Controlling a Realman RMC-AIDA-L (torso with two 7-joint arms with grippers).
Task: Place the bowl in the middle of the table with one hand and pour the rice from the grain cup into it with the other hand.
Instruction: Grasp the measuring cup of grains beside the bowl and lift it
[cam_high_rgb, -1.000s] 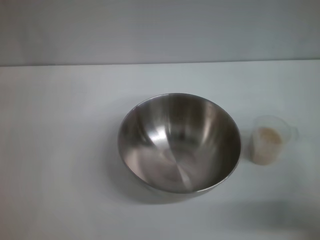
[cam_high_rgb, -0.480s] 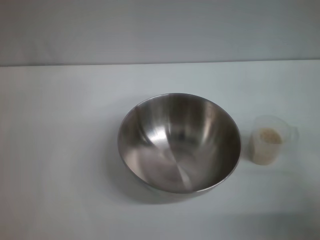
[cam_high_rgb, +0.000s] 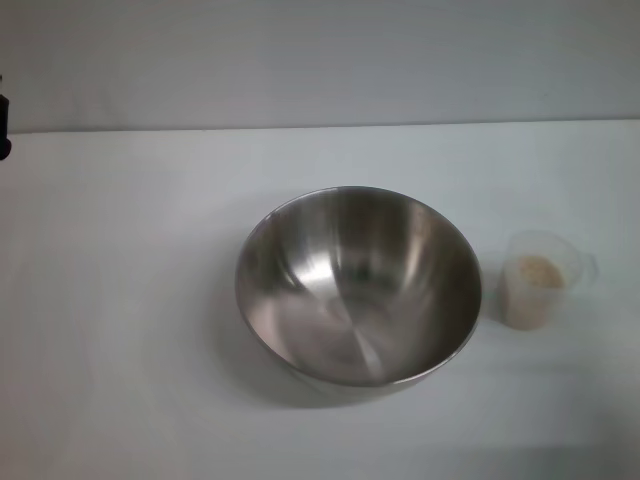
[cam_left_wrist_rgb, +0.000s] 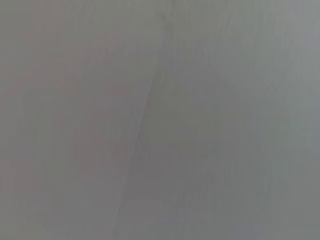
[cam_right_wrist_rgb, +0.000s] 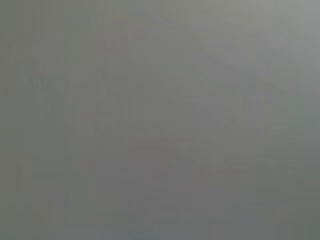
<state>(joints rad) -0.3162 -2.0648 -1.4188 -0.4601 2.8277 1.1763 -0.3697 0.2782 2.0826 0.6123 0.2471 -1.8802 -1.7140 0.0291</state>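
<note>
Head view. At the middle of the worktop (cam_high_rgb: 120, 300), a wide steel bowl (cam_high_rgb: 358, 285), upright, mouth up, with only bare brushed metal inside. Well clear of every edge, a little nearer the front edge than the far one. Just beside it, toward the right edge, a small clear plastic cup (cam_high_rgb: 542, 278), also upright, close to the bowl's rim but not touching it. Inside the cup, pale beige rice (cam_high_rgb: 536, 290), filling roughly the lower two thirds. On the cup's side toward the right edge, a faint clear bulge, either lip or handle; cannot tell which. Beyond the far edge, a plain grey wall (cam_high_rgb: 320, 60).

At the far left corner, right at the frame's margin, a dark sliver (cam_high_rgb: 3, 128), on the left arm's side and well apart from bowl and cup. Too little of it to tell whether arm or left tool; apart or together, cannot tell. Nothing holding the bowl or the cup.

Left wrist view. Only a flat grey surface (cam_left_wrist_rgb: 160, 120) with faint slanting shading. No bowl or cup to place from here.

Right wrist view. Likewise a plain grey surface (cam_right_wrist_rgb: 160, 120), slightly lighter toward one corner. Right tool out of sight in all three views, so its state cannot be told.
</note>
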